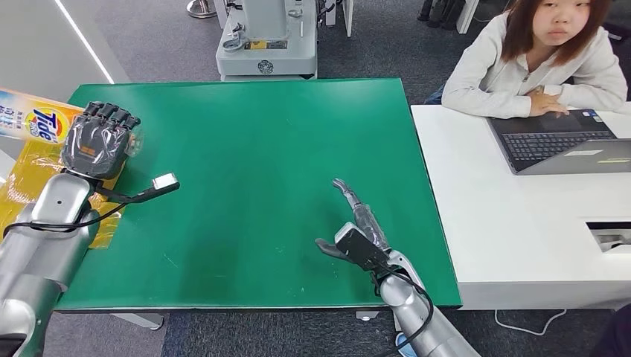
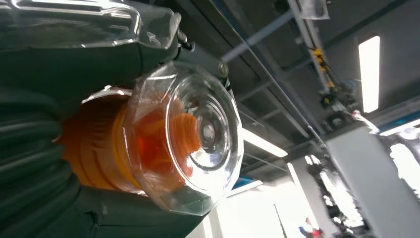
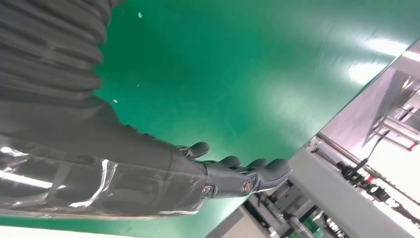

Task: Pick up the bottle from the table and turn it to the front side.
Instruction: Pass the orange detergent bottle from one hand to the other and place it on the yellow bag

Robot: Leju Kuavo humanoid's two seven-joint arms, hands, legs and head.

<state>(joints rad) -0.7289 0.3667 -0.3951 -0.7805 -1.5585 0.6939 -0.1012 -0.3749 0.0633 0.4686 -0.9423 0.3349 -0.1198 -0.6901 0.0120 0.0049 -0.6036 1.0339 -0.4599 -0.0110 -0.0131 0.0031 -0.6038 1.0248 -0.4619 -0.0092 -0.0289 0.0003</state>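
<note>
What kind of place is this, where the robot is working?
Probably a robotics lab or test room inside an office. A green work table stands before the robot, a person sits with a laptop at a white desk beside it, and a grey machine stands behind on carpet.

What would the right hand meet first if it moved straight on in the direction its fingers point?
Probably nothing: the right hand points over bare green table; beyond its far edge stands a grey machine base, though depth is unclear.
</note>
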